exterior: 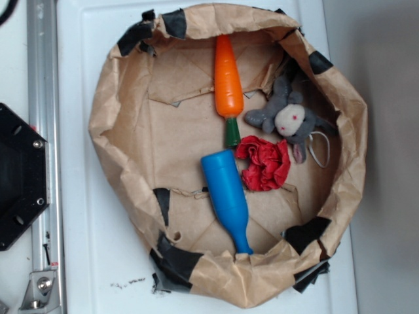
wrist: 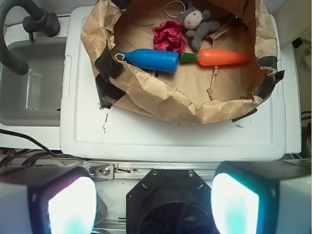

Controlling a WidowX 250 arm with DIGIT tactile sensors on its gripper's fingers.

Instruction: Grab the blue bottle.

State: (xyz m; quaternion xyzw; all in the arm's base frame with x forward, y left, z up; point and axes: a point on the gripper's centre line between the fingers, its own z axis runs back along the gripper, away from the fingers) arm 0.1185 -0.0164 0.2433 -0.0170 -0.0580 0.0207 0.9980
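One smooth bright-blue plastic bottle lies inside crumpled brown paper nest, far ahead of gripper, slightly left. Orange toy carrot touches its base; red crumpled cloth just beyond. Gripper jaws spread wide, empty.

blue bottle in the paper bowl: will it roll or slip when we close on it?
The blue bottle lies on its side, and its round body would probably roll if nudged. Its smooth, glossy plastic looks slippery and rigid. The carrot and red cloth close beside it may limit rolling. The gripper is open, far away.
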